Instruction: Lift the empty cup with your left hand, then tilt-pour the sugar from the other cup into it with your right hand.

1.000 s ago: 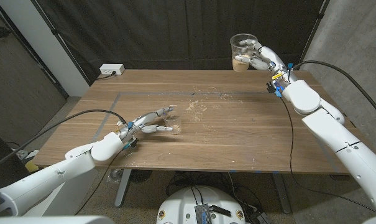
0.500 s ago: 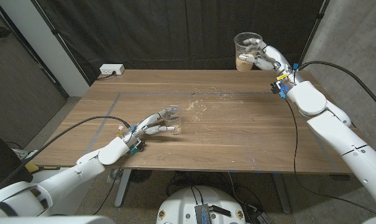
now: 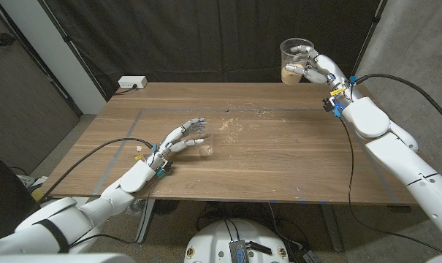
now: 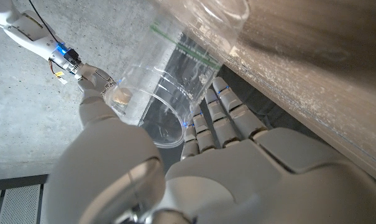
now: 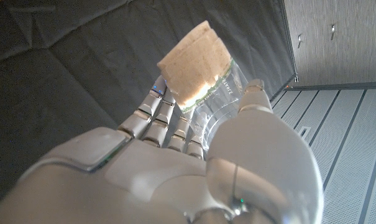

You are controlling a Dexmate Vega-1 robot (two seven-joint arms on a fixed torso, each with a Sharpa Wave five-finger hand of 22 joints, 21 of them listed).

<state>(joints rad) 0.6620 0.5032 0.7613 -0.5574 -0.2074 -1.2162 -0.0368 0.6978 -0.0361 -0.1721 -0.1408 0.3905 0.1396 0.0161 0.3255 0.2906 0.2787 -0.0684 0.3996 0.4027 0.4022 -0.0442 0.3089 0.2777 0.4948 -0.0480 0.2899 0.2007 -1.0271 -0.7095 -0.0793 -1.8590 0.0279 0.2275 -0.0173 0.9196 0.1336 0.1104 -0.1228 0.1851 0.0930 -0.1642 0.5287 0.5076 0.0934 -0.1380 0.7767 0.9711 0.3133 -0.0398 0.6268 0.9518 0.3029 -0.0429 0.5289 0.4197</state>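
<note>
Wooden bench (image 3: 279, 161) across the middle of the head view, with a faint scatter of spilled grains near its centre. Right hand (image 3: 312, 67) raised high above the far right corner, probably parked clear of the other arm until the receiving cup is up. Fingers (image 5: 166, 115) wrapped round the clear sugar cup (image 3: 295, 61), thumb on the opposite wall: a firm full grasp, cup upright, a layer of tan sugar (image 5: 191, 78) in its bottom. Left hand (image 3: 178, 140) low over the near-left part of the bench, fingers (image 3: 193, 128) spread wide and reaching toward the empty cup (image 3: 205, 145). Empty cup a clear, hard-to-see thing just beside those fingertips, apparently standing on the bench; in the left wrist view (image 4: 175, 68) close before the open fingers (image 4: 219, 115), with thumb to one side. No closed grasp visible; contact with the wall impossible to judge. Judged stage: lift not yet done, left hand set to close round the cup, pour waiting on that.
</note>
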